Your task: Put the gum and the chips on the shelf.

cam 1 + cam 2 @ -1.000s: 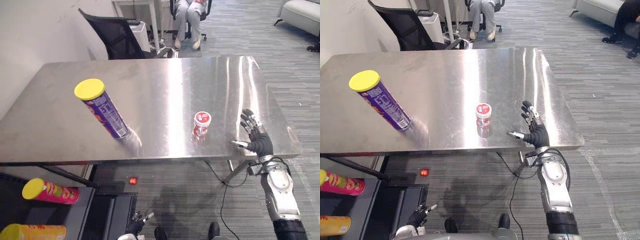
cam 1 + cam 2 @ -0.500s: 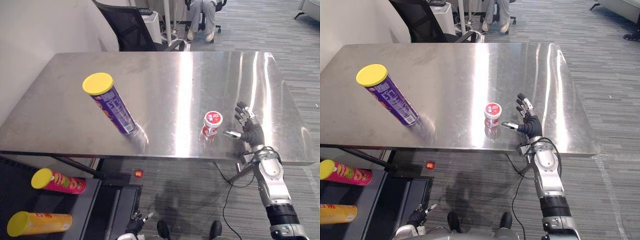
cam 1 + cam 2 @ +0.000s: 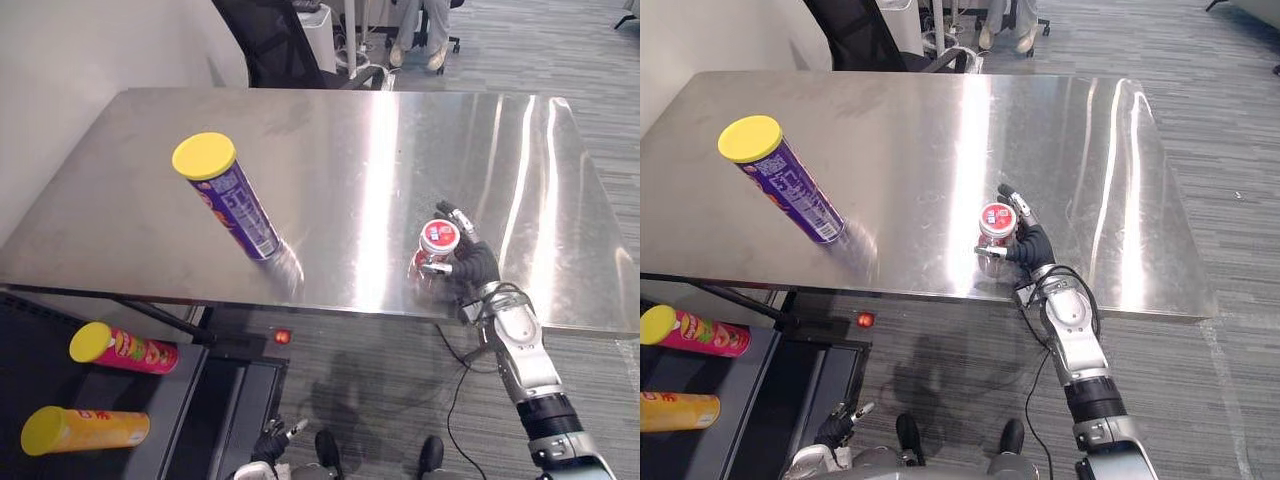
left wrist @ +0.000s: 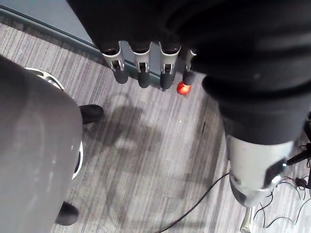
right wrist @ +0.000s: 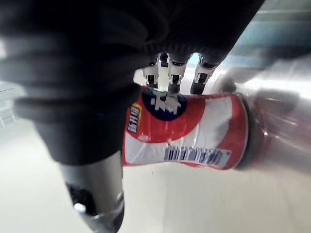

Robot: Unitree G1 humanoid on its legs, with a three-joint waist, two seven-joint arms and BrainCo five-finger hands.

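- My right hand (image 3: 468, 262) cups the lidded gum jar (image 3: 438, 240) at the near right of the table (image 3: 330, 150), fingers fairly straight behind it, thumb in front.
- The chips can (image 3: 228, 198), lid on, stands to the left.
- The shelf (image 3: 150, 398), lower left, holds a pink can (image 3: 122, 347) and a yellow can (image 3: 85, 430), both standing upright.
- My left hand (image 4: 141, 68) hangs low, fingers straight.

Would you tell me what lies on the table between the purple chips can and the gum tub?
Nothing: the steel table is bare between the purple chips can and the gum tub, as both eye views show.
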